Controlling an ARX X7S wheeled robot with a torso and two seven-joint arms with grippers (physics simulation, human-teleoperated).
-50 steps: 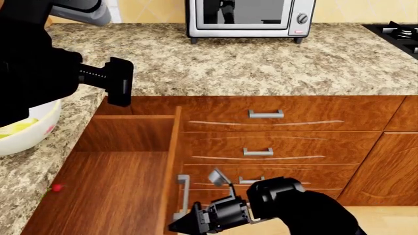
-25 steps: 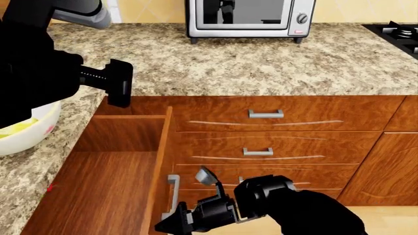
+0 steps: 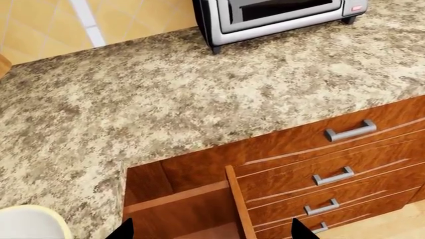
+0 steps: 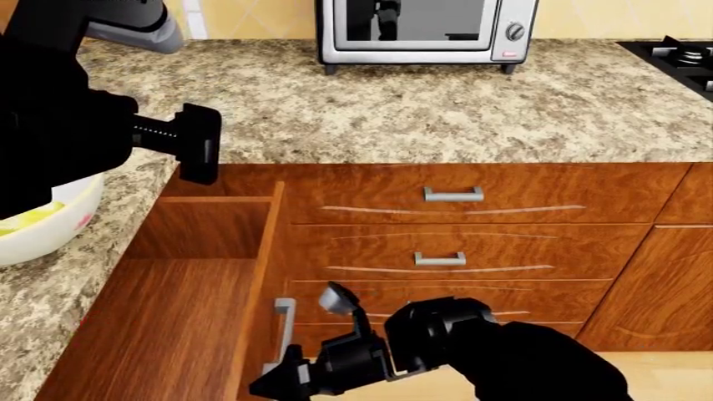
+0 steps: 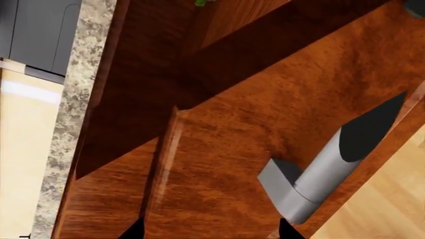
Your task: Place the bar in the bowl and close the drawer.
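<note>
With the drawer (image 4: 167, 317) partly open, I bring my right pincer (image 4: 279, 386) against its front panel beside the silver bar handle (image 5: 319, 174); its tips stand apart, gripping nothing. A flat, square push along the slide should seat it without skewing. My left pincer (image 3: 207, 230) hangs above the drawer's back corner, tips apart and empty. The bar (image 4: 28, 219) looks to lie as a yellow patch inside the bowl (image 4: 56, 230) at the left. The surface (image 4: 446, 109) is speckled granite, carrying a toaster oven (image 4: 423, 29) against a yellow tiled wall, a hob (image 4: 680, 63) at the right.
</note>
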